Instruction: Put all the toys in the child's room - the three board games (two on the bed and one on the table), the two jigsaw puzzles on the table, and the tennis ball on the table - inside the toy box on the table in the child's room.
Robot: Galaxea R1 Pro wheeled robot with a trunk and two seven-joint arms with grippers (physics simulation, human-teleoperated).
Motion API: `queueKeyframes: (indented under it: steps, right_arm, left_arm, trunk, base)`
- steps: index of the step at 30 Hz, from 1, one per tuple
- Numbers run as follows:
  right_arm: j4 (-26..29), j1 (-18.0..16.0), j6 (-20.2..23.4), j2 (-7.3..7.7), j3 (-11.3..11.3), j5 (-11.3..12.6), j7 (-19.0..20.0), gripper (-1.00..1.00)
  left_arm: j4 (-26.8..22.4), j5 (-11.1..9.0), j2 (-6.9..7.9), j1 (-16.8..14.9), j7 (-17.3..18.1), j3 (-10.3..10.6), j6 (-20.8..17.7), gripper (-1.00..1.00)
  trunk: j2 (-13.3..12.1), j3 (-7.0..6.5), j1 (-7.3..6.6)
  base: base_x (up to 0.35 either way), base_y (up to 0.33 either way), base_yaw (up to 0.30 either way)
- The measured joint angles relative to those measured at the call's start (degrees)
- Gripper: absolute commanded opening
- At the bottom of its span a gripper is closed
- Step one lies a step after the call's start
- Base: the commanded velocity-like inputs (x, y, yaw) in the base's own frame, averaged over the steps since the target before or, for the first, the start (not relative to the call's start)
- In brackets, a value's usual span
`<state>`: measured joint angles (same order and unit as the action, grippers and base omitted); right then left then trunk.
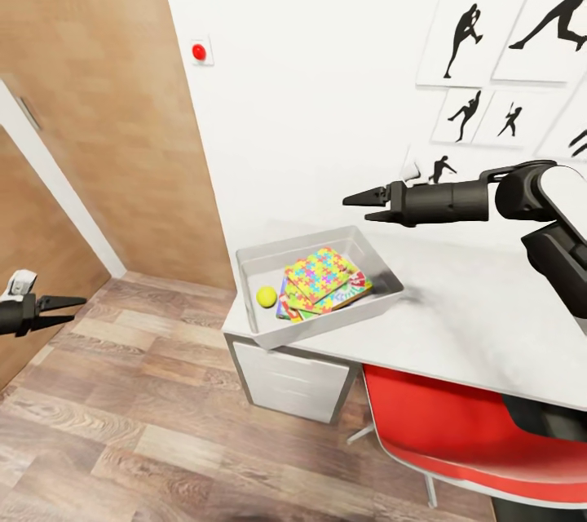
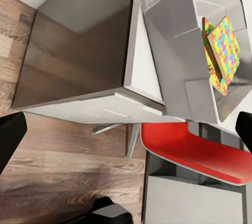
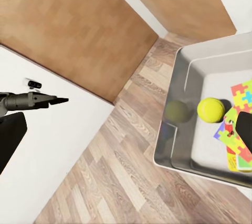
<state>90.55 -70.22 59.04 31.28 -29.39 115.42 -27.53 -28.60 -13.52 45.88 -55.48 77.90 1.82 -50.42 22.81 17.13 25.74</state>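
Here, toy box [image 1: 383, 291] below right tool [image 1: 364, 207], apart

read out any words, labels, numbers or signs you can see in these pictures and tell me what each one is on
No text reads clearly.
Board game under the jigsaw puzzle in the toy box: a strip of printed cover shows, lettering too blurred to read.
Red round button on the wall: no lettering visible.
Wall pictures: black player silhouettes, no words.
Tennis ball: no marking legible.
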Motion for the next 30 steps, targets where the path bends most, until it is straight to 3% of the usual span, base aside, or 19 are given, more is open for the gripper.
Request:
queueKeyframes:
  steps: [13,30]
  right_arm:
    - [0.00,0.00,-0.17,-0.04,-0.03,0.09,0.06,1.00]
    - [-0.03,0.97,-1.61,-0.12,-0.21,0.27,0.06,1.00]
  left_arm:
    - [0.18,3.71,-0.13,0.00,-0.09,0.02,0.01,1.00]
    - [0.64,4.34,-0.05,0.00,-0.14,0.01,0.01,1.00]
  trunk:
    - [0.00,-1.23,0.00]
    - [-0.01,-2.84,0.01]
  base:
    - [0.000,0.000,0.000]
    - [-0.039,0.008,0.000]
